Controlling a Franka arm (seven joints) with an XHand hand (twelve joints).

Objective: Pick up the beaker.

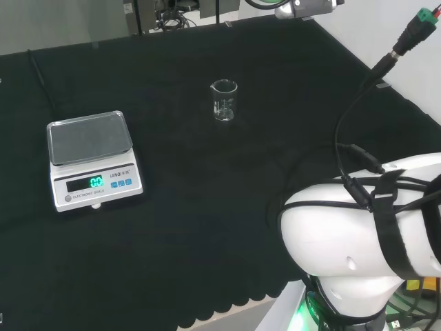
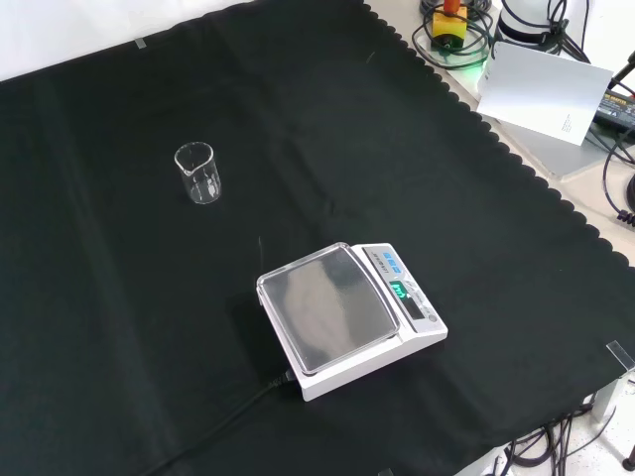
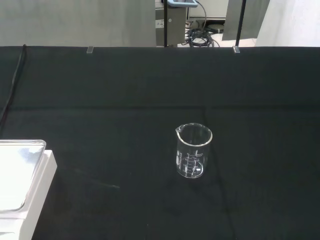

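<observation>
Standing upright on the black cloth (image 1: pixel 207 207), the small clear glass beaker (image 1: pixel 224 101) with printed graduations is alone in open space — nothing touches it, and it looks empty. In the head view it sits toward the far middle of the bench, well apart from the white electronic scale with a steel pan (image 1: pixel 91 158), which lies to its left and nearer. In the front view the beaker (image 2: pixel 198 173) is up and to the left of the scale (image 2: pixel 347 315), whose black cable (image 2: pixel 213 421) trails off toward the near edge. That clear margin on every side reads as deliberate, I judge: it leaves room for fingers to come in around the glass wall without knocking anything else. The wrist view looks at the beaker (image 3: pixel 193 150) roughly head-on, its pouring lip turned to one side, with a corner of the scale (image 3: pixel 22 192) at the edge — so the camera seems lined up for an approach not yet begun. Whether the hand is spread or curled I cannot tell, and nothing shows it holding or touching the beaker.
</observation>
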